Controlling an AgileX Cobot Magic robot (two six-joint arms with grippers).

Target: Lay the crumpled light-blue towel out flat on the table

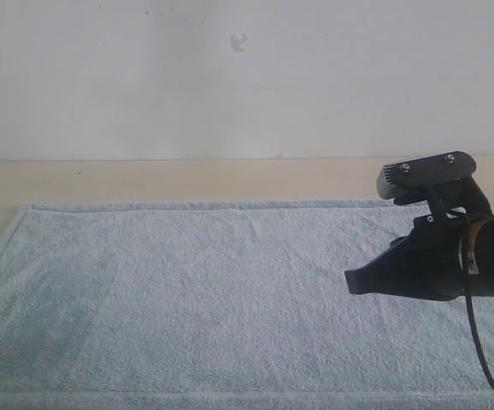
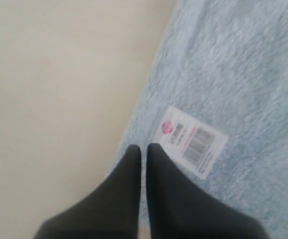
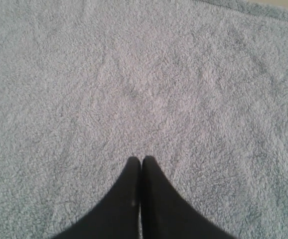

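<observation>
- Showed the towel [image 1: 187, 299] spread flat on the desk [image 1: 144, 181], with its far hem parallel to the desk's far edge and a bare strip between; showed no folds or bunching.
- Set the right hand [image 3: 142, 160] over the towel's pile toward the desk's right edge, closed tight with nothing in its grip; held clear above the cloth, not touching it.
- Set the left hand [image 2: 143, 148] at the towel's hem, just beside the white tag [image 2: 194, 141], with bare desk alongside, closed to a thin slit and likewise empty; fell outside the exterior view, so could not name the nearest desk corner.
- Read the closed, empty hands as fitting a cloth in need of no further pulling: no hem pinched, no corner lifted.
- Judged the task all but complete; left only the near corners, cropped from view, unchecked.
</observation>
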